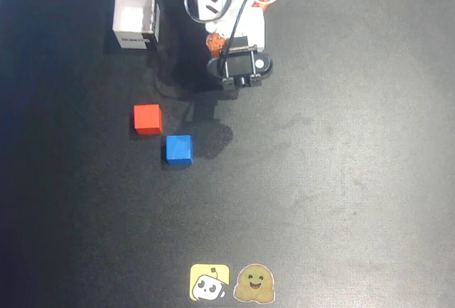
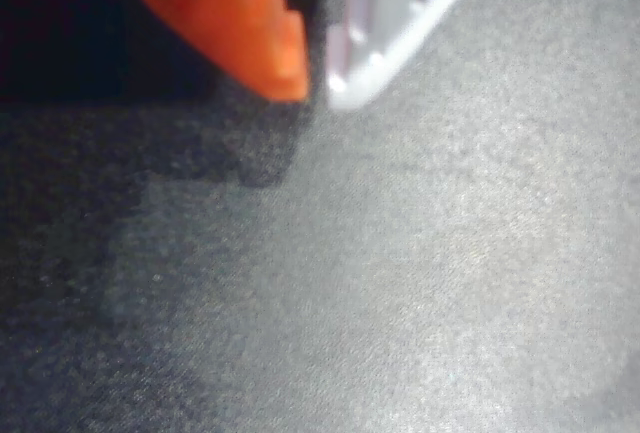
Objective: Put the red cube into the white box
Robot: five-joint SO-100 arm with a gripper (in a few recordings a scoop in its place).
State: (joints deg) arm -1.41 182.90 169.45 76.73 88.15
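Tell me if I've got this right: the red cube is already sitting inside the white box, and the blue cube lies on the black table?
Not quite. The red cube is not inside the white box; in the overhead view it lies on the black table, below the box and apart from it, right beside the blue cube. The blue cube does lie on the table, as you said.

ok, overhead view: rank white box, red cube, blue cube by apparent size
1. white box, clearly the largest footprint.
2. red cube and blue cube: they look about the same size, so no ranking between them. Both rest on the same dark table, so nearness to the camera does not separate them.
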